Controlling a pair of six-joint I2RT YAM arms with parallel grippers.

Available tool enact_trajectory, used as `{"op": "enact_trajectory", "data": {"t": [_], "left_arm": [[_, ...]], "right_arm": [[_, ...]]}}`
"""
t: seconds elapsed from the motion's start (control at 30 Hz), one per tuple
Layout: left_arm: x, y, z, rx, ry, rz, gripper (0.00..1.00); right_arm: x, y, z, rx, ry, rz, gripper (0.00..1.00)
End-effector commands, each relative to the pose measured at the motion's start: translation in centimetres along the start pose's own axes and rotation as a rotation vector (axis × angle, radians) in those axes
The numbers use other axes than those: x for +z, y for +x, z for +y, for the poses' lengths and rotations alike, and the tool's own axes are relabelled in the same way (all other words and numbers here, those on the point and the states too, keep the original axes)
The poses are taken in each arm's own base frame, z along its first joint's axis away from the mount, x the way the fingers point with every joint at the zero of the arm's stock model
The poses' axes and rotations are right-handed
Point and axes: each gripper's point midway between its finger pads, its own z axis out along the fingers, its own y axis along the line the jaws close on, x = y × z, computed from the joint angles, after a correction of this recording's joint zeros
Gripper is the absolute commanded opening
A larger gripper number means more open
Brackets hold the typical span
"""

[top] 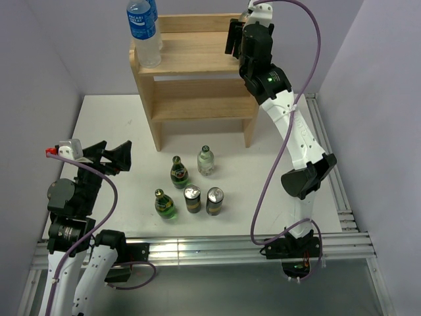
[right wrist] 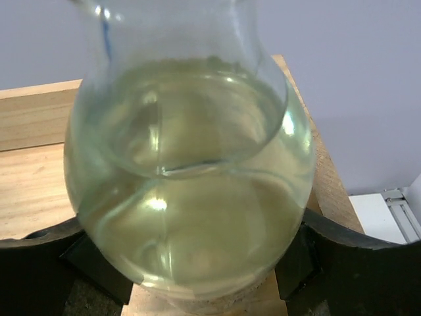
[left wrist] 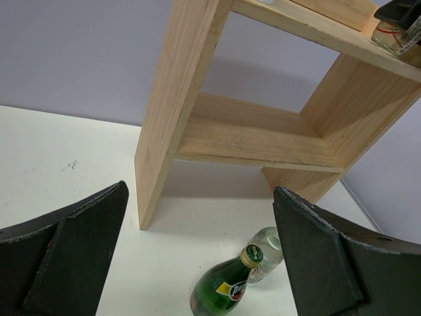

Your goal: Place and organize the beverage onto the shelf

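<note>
The wooden shelf [top: 197, 62] stands at the back of the table. My right gripper [top: 238, 41] is over the right end of its top tier, opening around a clear glass bottle [right wrist: 187, 191] that stands on the top board; this bottle also shows in the left wrist view [left wrist: 395, 36]. On the table in front of the shelf stand a second clear glass bottle [top: 206, 160], two green bottles [top: 179, 172] [top: 165, 205] and two dark cans [top: 192, 199] [top: 215, 201]. My left gripper [top: 112, 158] is open and empty, left of the group, facing a green bottle [left wrist: 227, 289].
A tall plastic water bottle with a blue label [top: 145, 29] stands at the left end of the shelf's top tier. The lower shelf board [left wrist: 256, 135] holds nothing. Purple walls close in the white table [top: 112, 125] on three sides.
</note>
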Motion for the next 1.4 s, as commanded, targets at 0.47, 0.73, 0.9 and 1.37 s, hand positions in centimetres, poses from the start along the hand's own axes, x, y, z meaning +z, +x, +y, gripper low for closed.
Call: {"op": "enact_trajectory", "data": {"t": [0.47, 0.73, 0.9, 1.37], "left_arm": [[-0.3, -0.9, 0.1, 0.033, -0.004, -0.031, 0.99], [-0.1, -0.8, 0.3, 0.034, -0.008, -0.028, 0.99], [-0.1, -0.7, 0.3, 0.033, -0.008, -0.028, 0.99], [-0.1, -0.9, 0.5, 0.035, -0.018, -0.032, 0.99]], "right_arm": [[-0.9, -2.1, -1.6, 0.076, 0.034, -0.063, 0.96], [-3.0, -3.4, -2.5, 0.082, 0.048, -0.085, 1.00], [-5.2, -4.2, -3.4, 0.097, 0.064, -0.103, 1.00], [-12.0, -4.4, -5.6, 0.171, 0.062, -0.092, 1.00]]}}
